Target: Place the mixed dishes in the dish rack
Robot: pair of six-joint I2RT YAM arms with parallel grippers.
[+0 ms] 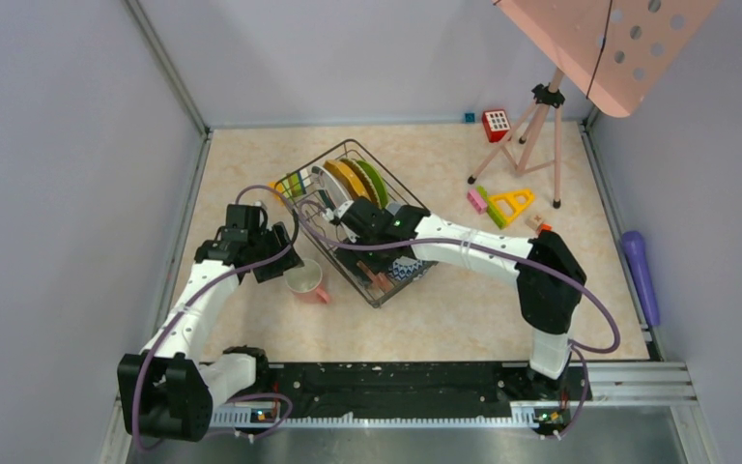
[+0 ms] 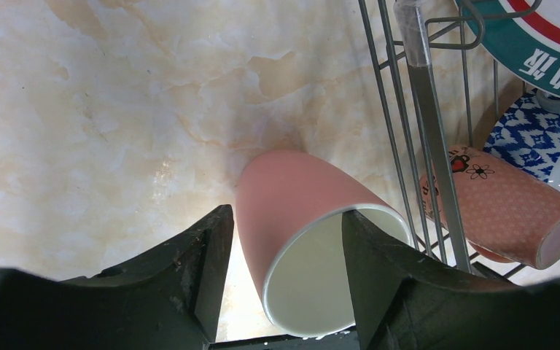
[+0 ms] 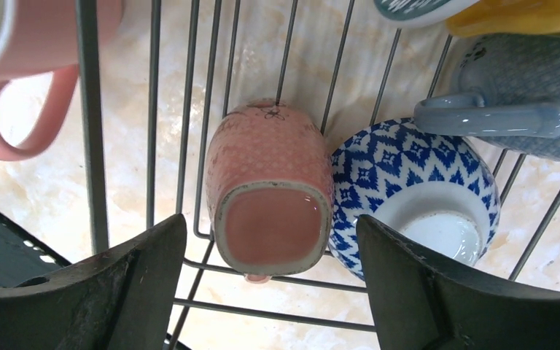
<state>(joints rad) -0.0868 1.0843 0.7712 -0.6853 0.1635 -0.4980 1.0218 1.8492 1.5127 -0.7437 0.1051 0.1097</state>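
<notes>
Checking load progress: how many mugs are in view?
3. A plain pink mug sits on the table just outside the dish rack, straddled by the left gripper; a dotted pink mug and a grey-blue mug lie inside the rack.

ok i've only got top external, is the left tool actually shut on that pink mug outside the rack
observer: not shut. In the left wrist view the left tool is open around the plain pink mug, and table shows between one finger and its wall.
operator: what's under the right arm
observer: a dotted pink mug lying on its side on the dish rack wires, base toward the camera, the right tool open above it.
operator: grey-blue mug loaded?
observer: yes, the grey-blue mug is in the rack, past the blue-white bowl.
</notes>
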